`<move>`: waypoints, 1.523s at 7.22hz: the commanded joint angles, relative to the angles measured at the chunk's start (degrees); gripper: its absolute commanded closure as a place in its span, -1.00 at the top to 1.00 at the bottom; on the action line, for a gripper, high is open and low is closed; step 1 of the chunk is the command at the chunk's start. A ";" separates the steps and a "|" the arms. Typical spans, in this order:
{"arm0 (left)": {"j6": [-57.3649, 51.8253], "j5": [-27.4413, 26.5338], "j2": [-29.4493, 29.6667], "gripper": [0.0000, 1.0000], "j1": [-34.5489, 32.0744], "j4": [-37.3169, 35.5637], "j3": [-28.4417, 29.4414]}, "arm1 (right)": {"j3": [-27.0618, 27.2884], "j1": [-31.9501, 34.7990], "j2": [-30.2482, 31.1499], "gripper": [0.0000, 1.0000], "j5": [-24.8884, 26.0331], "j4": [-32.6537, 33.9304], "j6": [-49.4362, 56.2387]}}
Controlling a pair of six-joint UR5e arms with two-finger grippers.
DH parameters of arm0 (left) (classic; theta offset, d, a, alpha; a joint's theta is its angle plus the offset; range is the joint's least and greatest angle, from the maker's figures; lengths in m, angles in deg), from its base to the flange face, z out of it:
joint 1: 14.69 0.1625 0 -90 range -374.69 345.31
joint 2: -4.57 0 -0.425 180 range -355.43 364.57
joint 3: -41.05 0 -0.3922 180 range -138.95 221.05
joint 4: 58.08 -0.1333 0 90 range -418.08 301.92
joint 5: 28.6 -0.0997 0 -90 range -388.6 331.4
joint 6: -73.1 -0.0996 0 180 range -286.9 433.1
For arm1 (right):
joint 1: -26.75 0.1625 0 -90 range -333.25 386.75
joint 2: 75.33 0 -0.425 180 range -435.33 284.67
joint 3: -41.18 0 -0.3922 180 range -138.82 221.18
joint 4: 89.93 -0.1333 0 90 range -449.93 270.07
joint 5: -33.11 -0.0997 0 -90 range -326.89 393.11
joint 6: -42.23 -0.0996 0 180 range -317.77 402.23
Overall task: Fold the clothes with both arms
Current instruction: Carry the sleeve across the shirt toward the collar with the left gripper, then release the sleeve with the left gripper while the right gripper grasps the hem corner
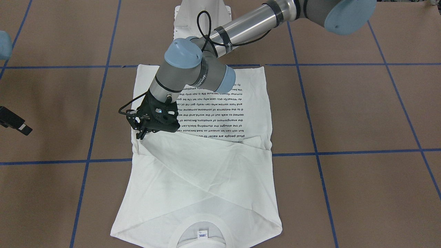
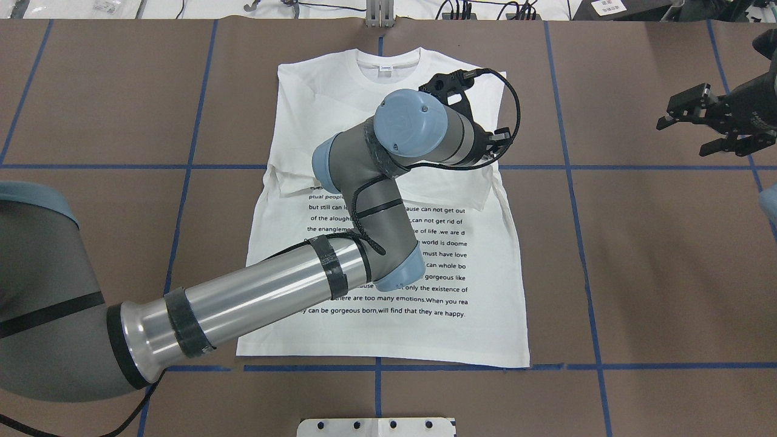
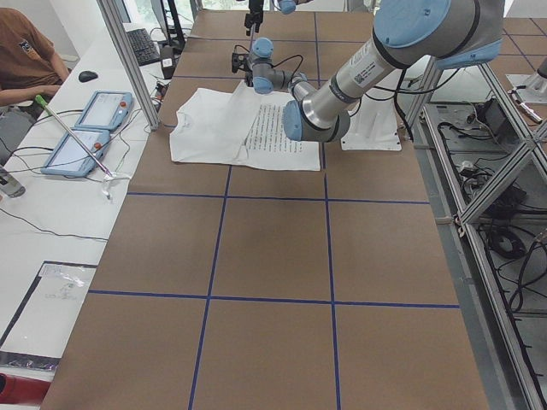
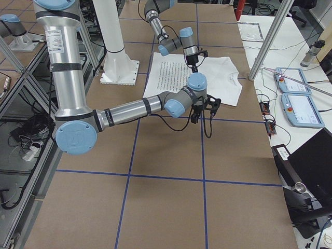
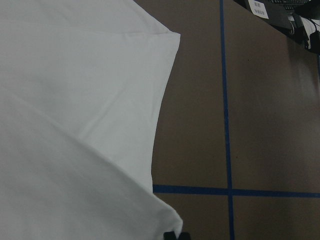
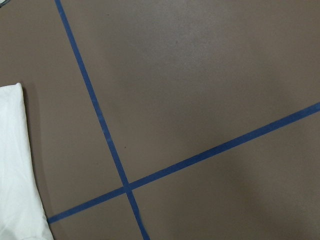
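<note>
The white T-shirt (image 1: 206, 179) lies flat on the brown table, printed text up, neck label (image 1: 202, 234) at the far end from the robot. Both sleeves are folded in across the chest. It also shows in the overhead view (image 2: 485, 273). My left arm reaches over the shirt. My left gripper (image 1: 142, 134) is a little above the shirt's edge on the robot's right, shut on the end of the folded-over sleeve (image 5: 150, 210). My right gripper (image 2: 680, 136) is open and empty, above bare table well to the right of the shirt.
The white pedestal base (image 1: 184, 17) stands at the robot's side of the table. Blue tape lines (image 6: 125, 186) cross the brown surface. A person (image 3: 26, 51) and two control tablets (image 3: 90, 128) are at a side bench past the shirt's collar end.
</note>
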 commanded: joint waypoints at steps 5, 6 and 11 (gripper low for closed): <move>1.66 0.26 -5.62 0.39 -1.72 -3.29 -11.81 | 8.86 -3.84 3.76 0.99 0.71 0.18 -12.18; 0.87 4.10 -10.02 0.38 -3.56 -6.46 -18.23 | 11.41 -6.64 4.13 0.99 1.06 0.18 -16.29; -4.77 10.19 -33.58 0.37 -8.58 -7.73 -43.74 | 21.19 -45.00 3.96 0.98 37.45 0.96 -51.86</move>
